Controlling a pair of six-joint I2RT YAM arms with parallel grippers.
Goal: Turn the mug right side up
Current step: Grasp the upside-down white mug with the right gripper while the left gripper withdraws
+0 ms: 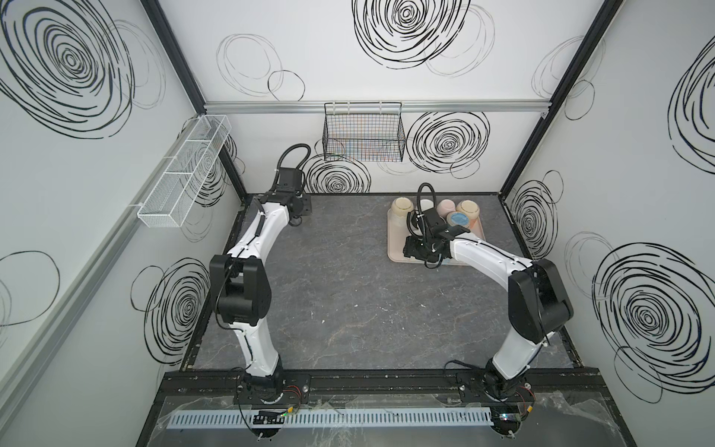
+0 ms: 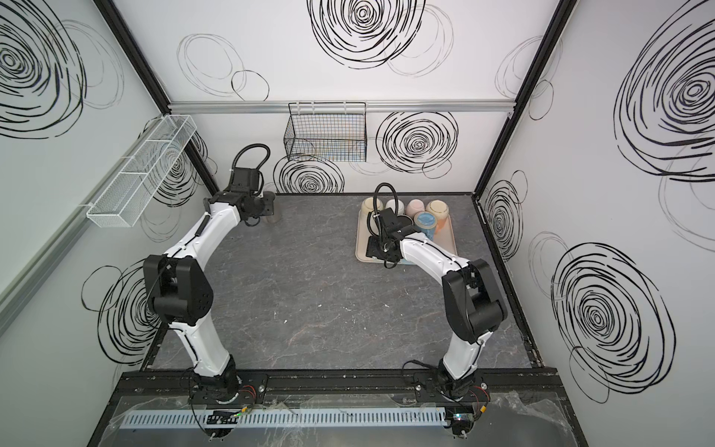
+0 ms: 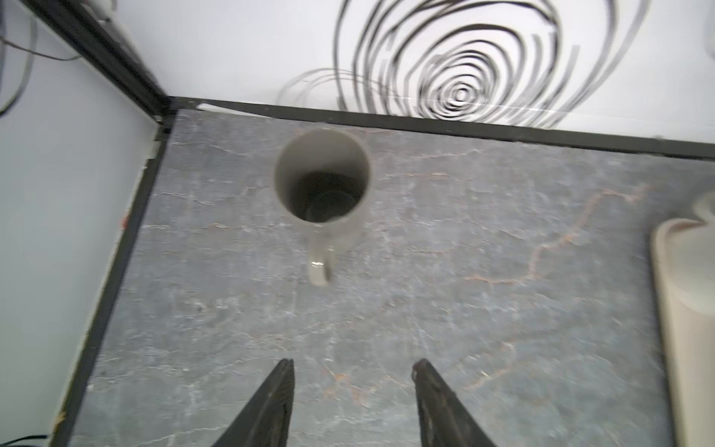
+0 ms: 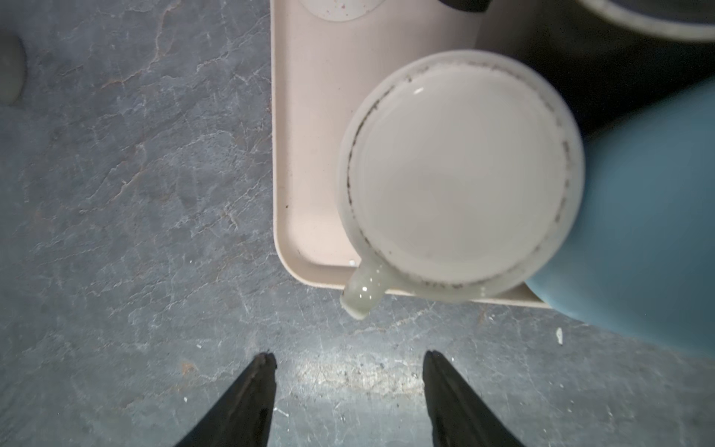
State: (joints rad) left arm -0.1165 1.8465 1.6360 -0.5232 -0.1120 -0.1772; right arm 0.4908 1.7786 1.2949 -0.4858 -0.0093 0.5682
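left gripper is over the slate table with its two fingers spread and nothing between them, so it's open and empty. a bit ahead of it the grey mug stands on the table near the back left corner, mouth up, handle pointing back toward the gripper, clear of the fingers. right gripper is the same deal: fingers apart, nothing held, hovering over bare table just off a corner of the beige tray. on that corner a white mug sits upside down, base up, its handle poking out past the tray's rim. a blue mug is right beside it, can't tell if they touch. in a top view a cream mug and a few others line the tray's far edge.
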